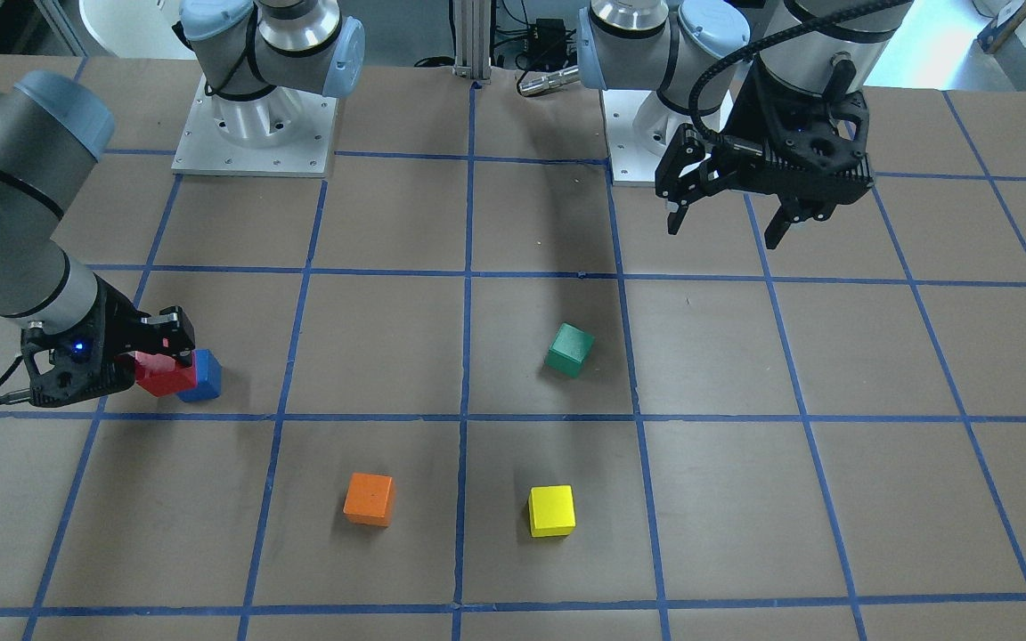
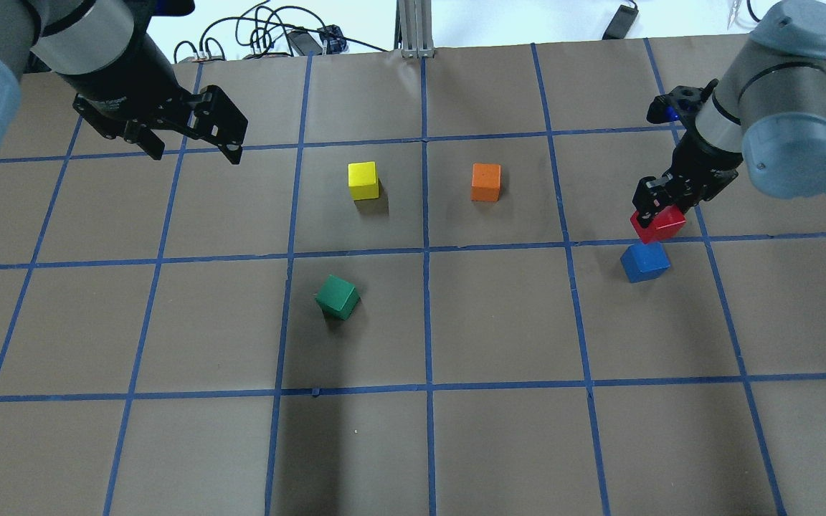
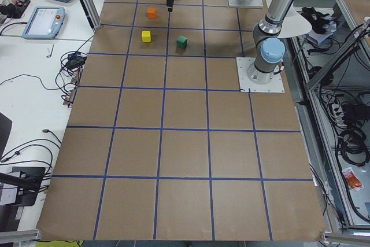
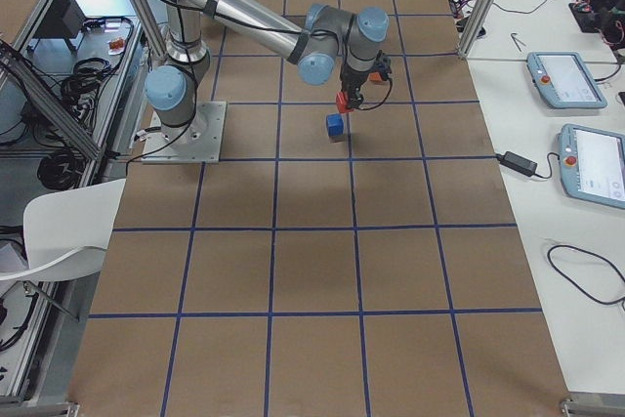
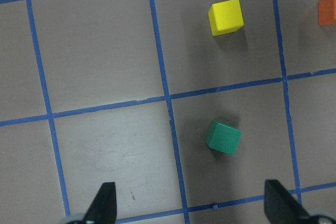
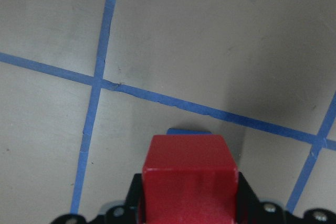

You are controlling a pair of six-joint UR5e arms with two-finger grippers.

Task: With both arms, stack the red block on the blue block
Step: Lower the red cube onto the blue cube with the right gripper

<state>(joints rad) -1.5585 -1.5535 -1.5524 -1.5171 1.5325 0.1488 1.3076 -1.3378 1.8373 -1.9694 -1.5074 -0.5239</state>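
Checking the front view: right gripper [image 1: 159,361] is clamped on the matte red cube [image 1: 161,378], which overlaps the blue cube [image 1: 206,378] on the brown papered table [image 1: 388,338]. Meanwhile the left gripper [image 1: 725,233] hangs with fingers spread, holding nothing. Overhead, I see red just beside blue; can't tell if they touch. Right wrist cam: red's flat face sits between the jaws, with a blue sliver beyond it. Left wrist cam shows a green cube [image 5: 223,137] and a yellow cube [image 5: 226,17].

1 red block [image 2: 664,228], 1 blue block [image 2: 646,261], 1 green cube [image 2: 337,297], 1 orange cube [image 2: 486,182], 1 yellow cube [image 2: 363,180]; 2 arms [image 2: 90,36] [image 2: 789,136].
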